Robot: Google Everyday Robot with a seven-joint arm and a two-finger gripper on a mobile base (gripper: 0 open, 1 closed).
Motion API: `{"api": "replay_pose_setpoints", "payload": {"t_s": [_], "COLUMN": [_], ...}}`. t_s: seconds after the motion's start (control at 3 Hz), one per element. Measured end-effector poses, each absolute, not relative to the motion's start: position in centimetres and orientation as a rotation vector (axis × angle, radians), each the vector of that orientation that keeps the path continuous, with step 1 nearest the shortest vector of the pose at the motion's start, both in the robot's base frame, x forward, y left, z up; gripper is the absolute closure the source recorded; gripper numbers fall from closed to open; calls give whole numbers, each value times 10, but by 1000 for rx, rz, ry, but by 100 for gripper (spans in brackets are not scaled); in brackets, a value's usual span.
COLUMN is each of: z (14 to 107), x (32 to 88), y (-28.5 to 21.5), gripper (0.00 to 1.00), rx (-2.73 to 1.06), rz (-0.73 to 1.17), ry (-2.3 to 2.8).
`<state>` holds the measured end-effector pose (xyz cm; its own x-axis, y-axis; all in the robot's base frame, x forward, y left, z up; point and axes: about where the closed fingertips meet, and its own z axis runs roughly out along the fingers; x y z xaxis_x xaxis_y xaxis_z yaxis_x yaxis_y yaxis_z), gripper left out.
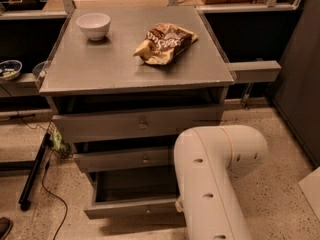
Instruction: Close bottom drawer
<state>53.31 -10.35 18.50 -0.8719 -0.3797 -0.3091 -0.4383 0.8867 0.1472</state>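
The bottom drawer [131,208] is the lowest of three grey drawers under a grey table. It is pulled out, with its dark box [135,183] open to view and a small knob on its shallow front panel. The middle drawer [125,159] and the wide top drawer [137,124] sit above it, further in. My white arm [212,179] comes down at the drawer's right end. The gripper is hidden behind the arm, somewhere by the right end of the bottom drawer's front.
The grey table top [100,64] holds a white bowl [93,25] and a crumpled snack bag [165,43]. A black stand and cable [35,171] lie on the speckled floor at the left. A small bowl [9,69] sits on a left shelf. A dark cabinet [300,74] stands at the right.
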Motion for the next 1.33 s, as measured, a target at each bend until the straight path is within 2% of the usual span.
{"api": "replay_pose_setpoints", "payload": {"t_s": [0.67,1.0,1.33], "z": [193,193,193], "x": [543,543,543], "y": [-100,-100,-100], "gripper": [100,81,50], "rx": [-607,-607,-607], "rz": [304,304,304], "ry": [2747,2747,2747]}}
